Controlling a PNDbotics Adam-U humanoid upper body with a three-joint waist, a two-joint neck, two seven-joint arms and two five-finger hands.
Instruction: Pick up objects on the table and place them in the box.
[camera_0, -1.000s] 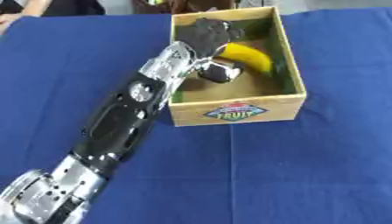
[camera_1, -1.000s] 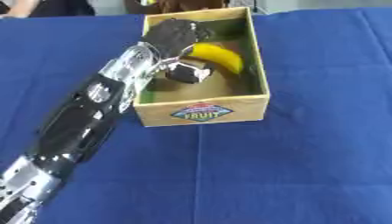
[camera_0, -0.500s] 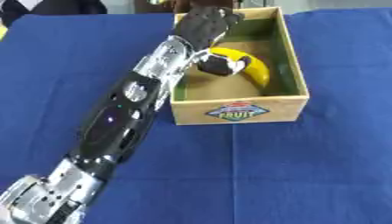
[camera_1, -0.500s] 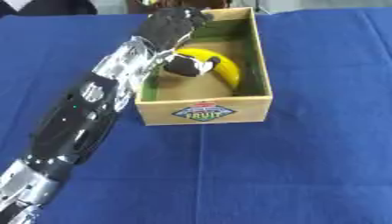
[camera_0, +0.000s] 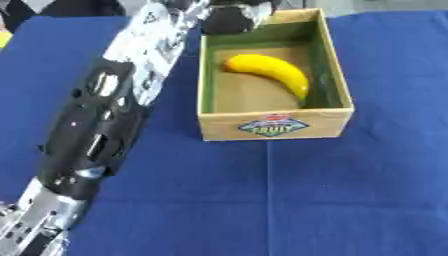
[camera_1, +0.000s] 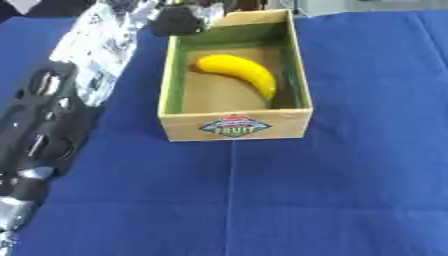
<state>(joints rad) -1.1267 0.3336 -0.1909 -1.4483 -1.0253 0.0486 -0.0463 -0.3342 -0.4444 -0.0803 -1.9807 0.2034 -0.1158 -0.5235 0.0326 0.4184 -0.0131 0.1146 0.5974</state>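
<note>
one hand (camera_0: 229, 17), the robot's left, hangs over the far left corner of the box (camera_0: 273, 127) at the top edge of view, too cut off to tell whether its fingers are open or holding anything. a yellow banana (camera_0: 269, 74) lies inside the box on the blue-clothed table (camera_0: 350, 200). the risk, by this view: the long arm (camera_0: 114, 110) beside the left wall could nudge the box askew.

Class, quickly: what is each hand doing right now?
Left hand: at the box's far corner; fingers cannot be told.
Right hand: not in view.
</note>
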